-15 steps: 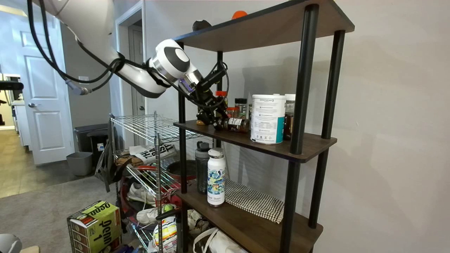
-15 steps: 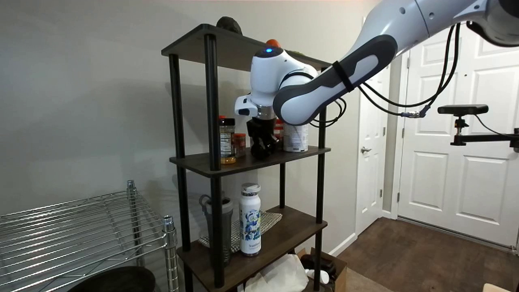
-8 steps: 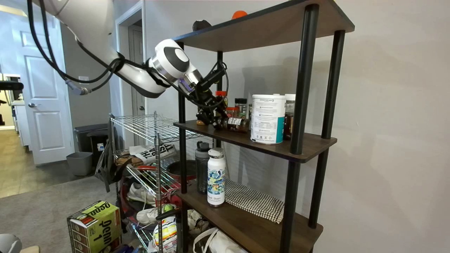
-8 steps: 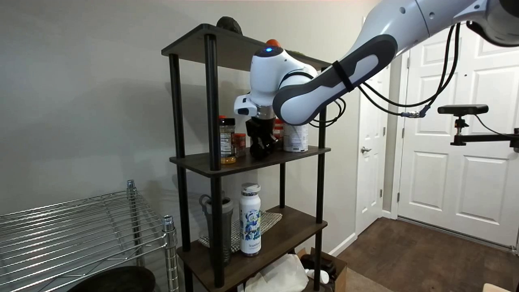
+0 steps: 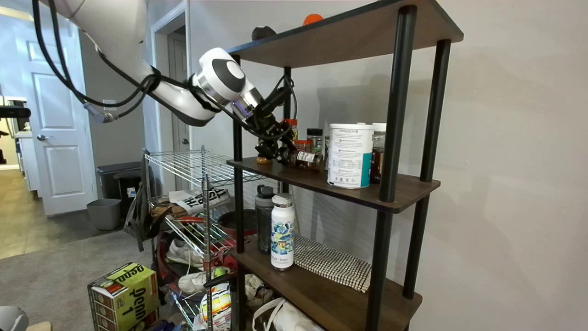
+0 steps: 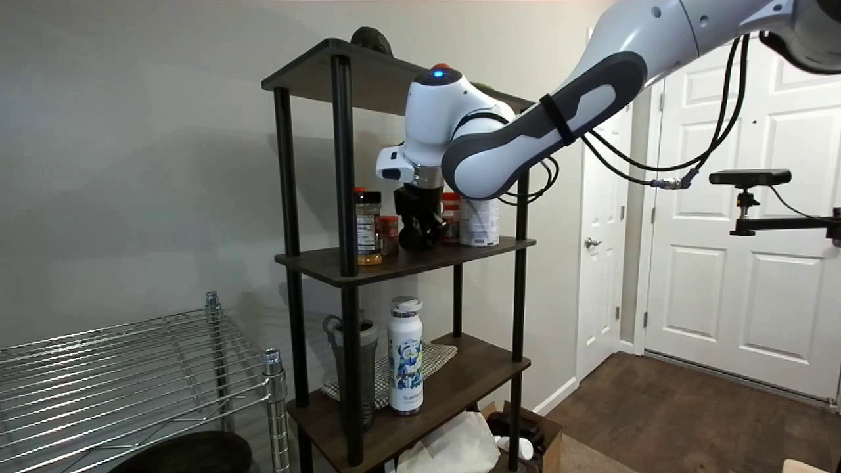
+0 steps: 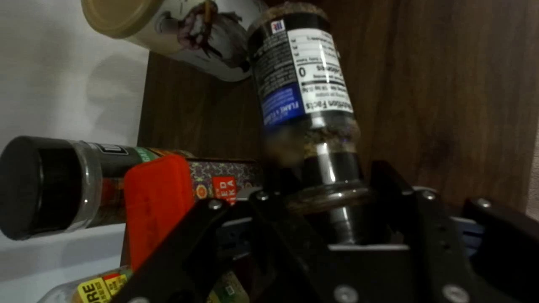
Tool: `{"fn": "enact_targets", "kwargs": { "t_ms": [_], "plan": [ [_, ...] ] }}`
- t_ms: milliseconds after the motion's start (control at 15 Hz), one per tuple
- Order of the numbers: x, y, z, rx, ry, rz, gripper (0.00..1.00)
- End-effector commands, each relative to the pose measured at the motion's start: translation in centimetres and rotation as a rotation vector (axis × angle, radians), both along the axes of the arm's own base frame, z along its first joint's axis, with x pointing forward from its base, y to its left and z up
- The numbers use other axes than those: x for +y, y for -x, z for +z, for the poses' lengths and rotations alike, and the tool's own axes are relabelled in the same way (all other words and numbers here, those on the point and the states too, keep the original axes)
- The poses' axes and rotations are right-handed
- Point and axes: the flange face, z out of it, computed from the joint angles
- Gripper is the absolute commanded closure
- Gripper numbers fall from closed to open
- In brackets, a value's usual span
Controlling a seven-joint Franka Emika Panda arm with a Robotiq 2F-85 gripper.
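Everyday belongings are marking this place as a home. At the left of an exterior view, a white panelled door (image 5: 59, 158) is standing beyond grey carpet (image 5: 50, 285). At the lower left, shoes (image 5: 192, 282) are lying in a wire rack (image 5: 206, 220) and a Penn box (image 5: 123, 296) is sitting beside it. Near the centre, drink bottles (image 5: 282, 234) are standing on a dark shelf unit (image 5: 411, 185). Seasoning jars (image 7: 63, 189) are showing at the left of the wrist view. At the right of an exterior view, another panelled door (image 6: 742, 276) is rising above wood-look flooring (image 6: 631, 407).
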Motion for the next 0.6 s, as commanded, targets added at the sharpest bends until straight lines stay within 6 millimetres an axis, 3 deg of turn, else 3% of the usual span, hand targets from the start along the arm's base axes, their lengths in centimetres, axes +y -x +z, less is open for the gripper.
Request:
{"fn": "enact_targets", "kwargs": {
  "t_ms": [0, 533],
  "plan": [
    [-0.06, 0.74, 0.85, -0.033, -0.042, -0.004, 0.68],
    [-0.34, 0.64, 1.32, -0.037, -0.152, -0.039, 0.68]
  ]
}}
